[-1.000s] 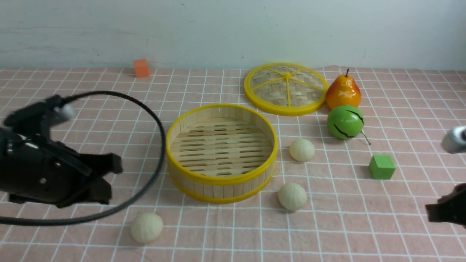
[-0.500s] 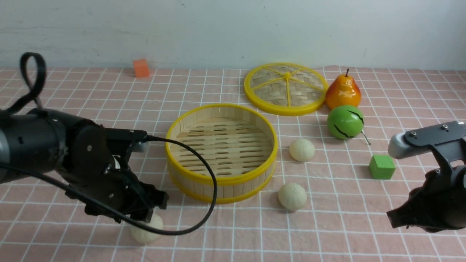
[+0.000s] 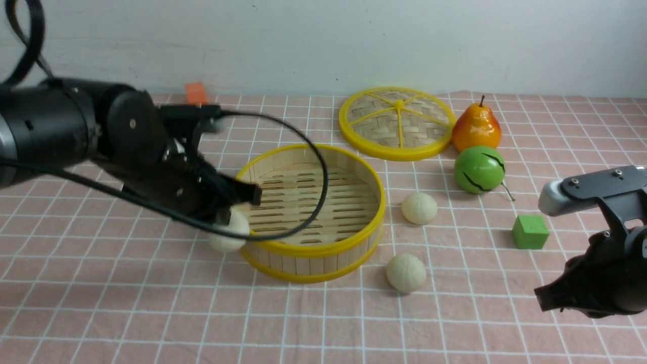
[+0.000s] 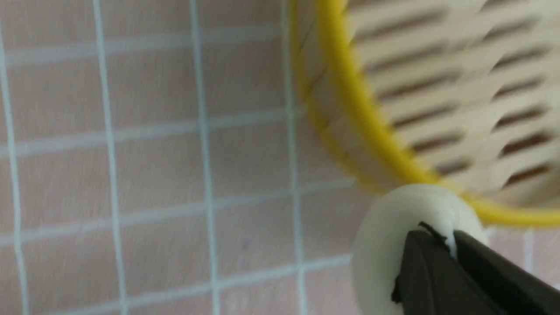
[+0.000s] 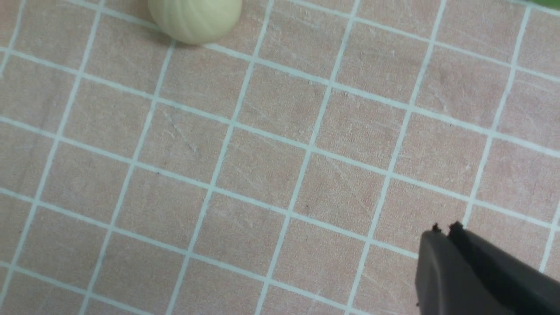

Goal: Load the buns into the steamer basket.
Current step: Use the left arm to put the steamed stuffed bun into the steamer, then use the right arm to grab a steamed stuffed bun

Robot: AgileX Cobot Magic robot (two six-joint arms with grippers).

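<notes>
**Colleague:** What did the front view show?

**Operator:** I saw my left gripper (image 3: 235,207) pinching the held bun (image 3: 227,238). It was raised against the left rim of the steamer basket (image 3: 308,248), not yet over the slatted floor. The far bun (image 3: 419,208) and the near bun (image 3: 406,273) lay on the checked cloth (image 3: 151,303) to the basket's right. My right gripper (image 3: 548,298) hung low on the right, apart from both.

**Colleague:** And the left wrist view?

**Operator:** It was blurred. The jaws were pressed together on a small nip of the held bun (image 4: 389,236), which overlapped the yellow rim. I judged the bun light, soft and easily dented. A nip that shallow could slip, so a hold across the round middle looked safer.

**Colleague:** The right wrist view?

**Operator:** The jaws were slightly apart with nothing between them, above bare cloth. One pleated loose bun (image 5: 194,17) sat well away from them.
</notes>
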